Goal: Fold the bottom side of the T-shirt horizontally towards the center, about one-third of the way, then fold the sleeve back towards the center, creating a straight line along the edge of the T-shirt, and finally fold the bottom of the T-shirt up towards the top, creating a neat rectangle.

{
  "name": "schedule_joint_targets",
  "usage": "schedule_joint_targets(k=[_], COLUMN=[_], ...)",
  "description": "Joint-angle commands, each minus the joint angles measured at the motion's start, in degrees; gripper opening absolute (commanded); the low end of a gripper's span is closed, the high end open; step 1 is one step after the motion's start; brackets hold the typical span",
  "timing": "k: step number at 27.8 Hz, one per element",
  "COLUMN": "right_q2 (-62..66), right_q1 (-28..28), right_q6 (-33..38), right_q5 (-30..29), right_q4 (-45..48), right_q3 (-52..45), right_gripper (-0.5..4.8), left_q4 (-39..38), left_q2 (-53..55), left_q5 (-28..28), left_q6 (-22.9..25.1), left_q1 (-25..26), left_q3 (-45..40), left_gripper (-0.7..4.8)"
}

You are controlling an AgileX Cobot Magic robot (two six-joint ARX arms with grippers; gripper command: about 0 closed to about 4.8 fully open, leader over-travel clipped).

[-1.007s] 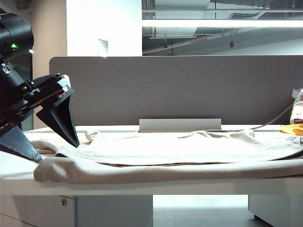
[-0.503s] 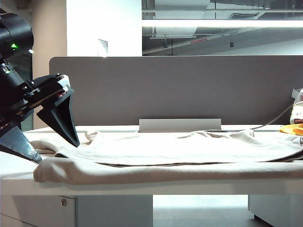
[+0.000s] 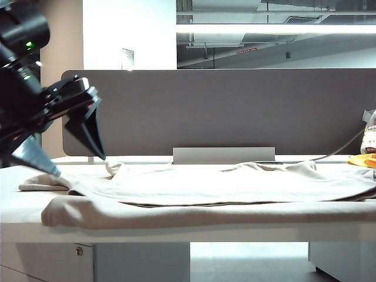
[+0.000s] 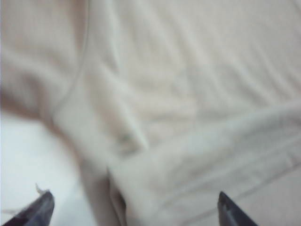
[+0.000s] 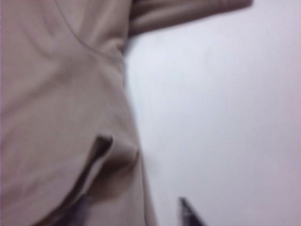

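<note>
The left gripper (image 3: 73, 164), on the left of the exterior view, now sits higher than a second ago; its dark fingers (image 3: 88, 132), earlier down at the left end of the T-shirt (image 3: 235, 182), are lifted clear of the cloth, the farther tip now level with the far edge of the table (image 3: 23, 194); its jaws stand wide apart as before; the arm behind it is also raised, its green light higher in the frame; the near-left sleeve (image 3: 44, 185), earlier partly hidden behind the near finger, now lies exposed and flat.
</note>
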Motion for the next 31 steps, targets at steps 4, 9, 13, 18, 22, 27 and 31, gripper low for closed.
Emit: schedule_joint_targets(k=[4,9,13,18,22,27,31], right_q2=[4.92,9.79,14.43,19.69,25.18,30.6,33.4], right_q1=[0.02,0.04,0.04,-0.7,-1.68,-2.64,-3.39], right_q6=[1.97,2.64,2.64,2.89,4.22,4.2,4.15], right_q5=[-1.18,-1.29,-1.53,-1.62,-2.69,-2.6,-2.51], right_q4=[-0.35,0.28,-0.2,1.05,1.09,0.9,1.64], right_q3=[5.11,9.44,13.49,17.38,21.99,27.02,30.86], right_gripper=[2.46,2.28,2.3,2.44,2.49,2.79,2.79], left_q4=[-0.85,-3.69,-5.7,-4.76,-4.31,-3.54,-3.93], left_q2=[3.23,7.69,11.26,14.14,15.96,16.39,16.44], left_q5=[-1.57,1.11,1.49,1.4,1.42,1.36,1.31], left_q6=[-0.17,-0.17,0.17,0.44,1.4,2.54,2.97], left_q1=[2.73,6.82,8.79,10.19,10.43,10.43,10.67], left_q3=[8.48,15.58,18.49,18.62,18.71,18.88,19.37], left_gripper=[4.09,2.68,2.68,2.68,2.68,2.68,2.69])
